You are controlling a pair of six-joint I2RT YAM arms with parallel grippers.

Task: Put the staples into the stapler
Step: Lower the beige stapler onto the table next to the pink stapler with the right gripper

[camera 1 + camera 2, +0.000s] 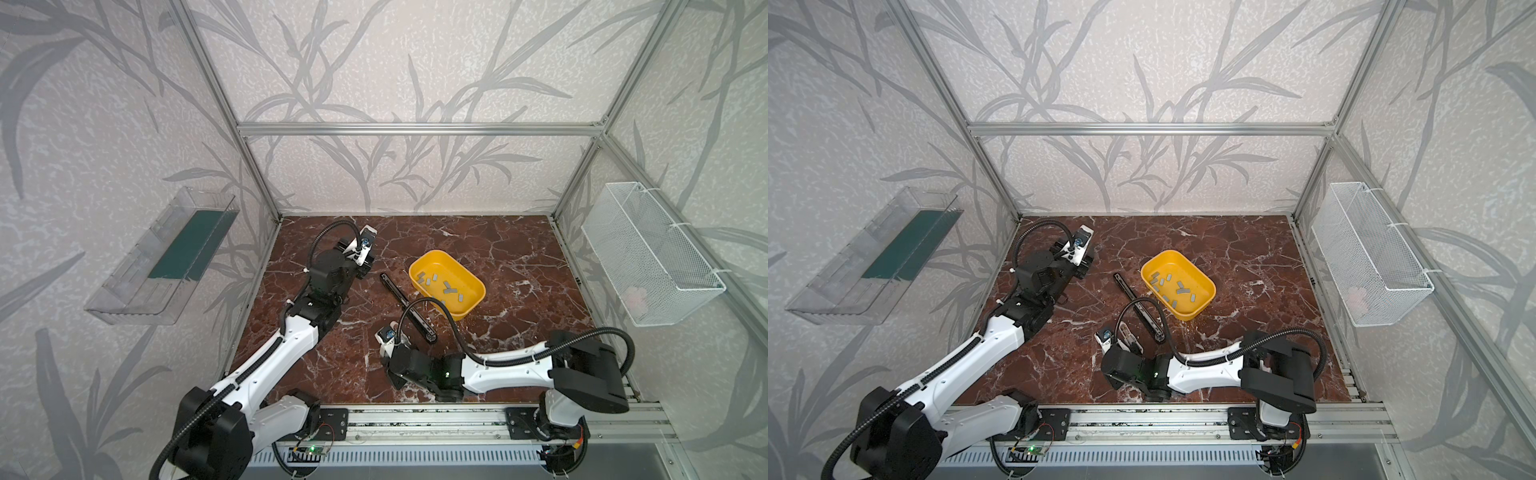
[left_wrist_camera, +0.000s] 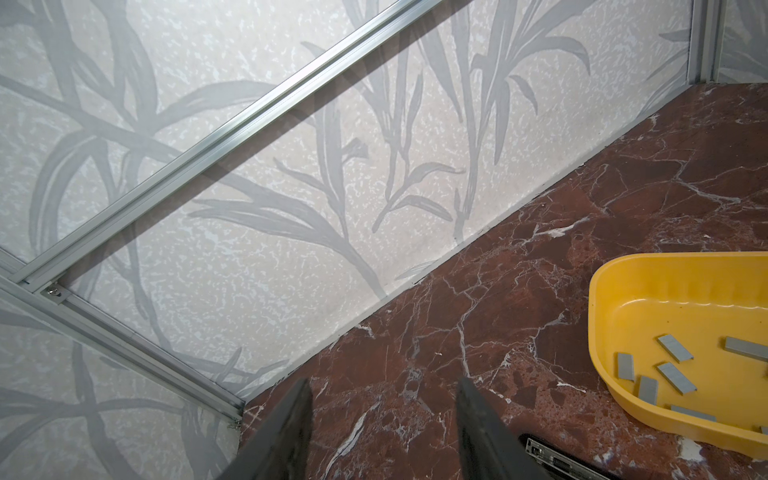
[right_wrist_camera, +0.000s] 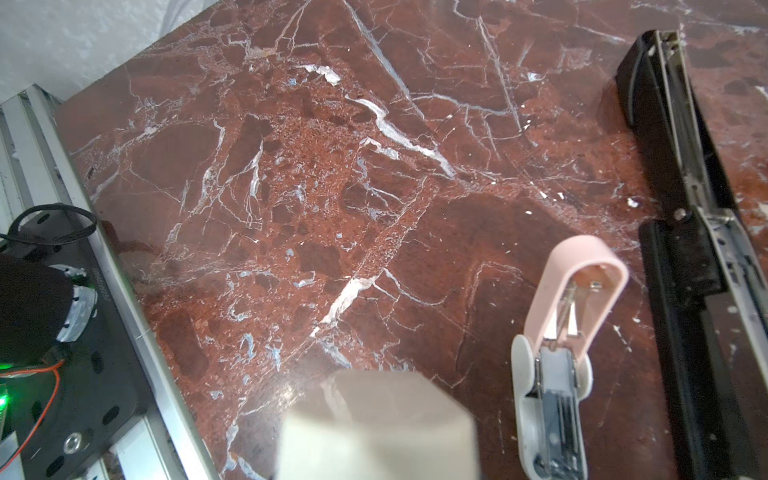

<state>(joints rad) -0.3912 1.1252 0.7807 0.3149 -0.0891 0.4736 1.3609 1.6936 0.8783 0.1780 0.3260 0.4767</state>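
Several grey staples (image 1: 446, 286) lie loose in a yellow tray (image 1: 415, 266) at mid-table; the left wrist view shows them (image 2: 675, 348) too. A long black stapler (image 1: 405, 305) lies opened out flat just left of the tray. Beside its near end lies a pink-and-white mini stapler (image 3: 557, 374), lid up. My left gripper (image 2: 382, 384) is open and empty over bare marble near the back wall, left of the tray. My right gripper (image 1: 395, 374) hangs low at front centre, left of the mini stapler. A pale blurred block (image 3: 374, 424) hides its jaws.
A white wire basket (image 1: 656, 257) hangs on the right wall and a clear plastic shelf (image 1: 166, 257) on the left wall. An aluminium rail (image 1: 415, 419) with both arm bases runs along the front edge. Frame posts stand at the back corners.
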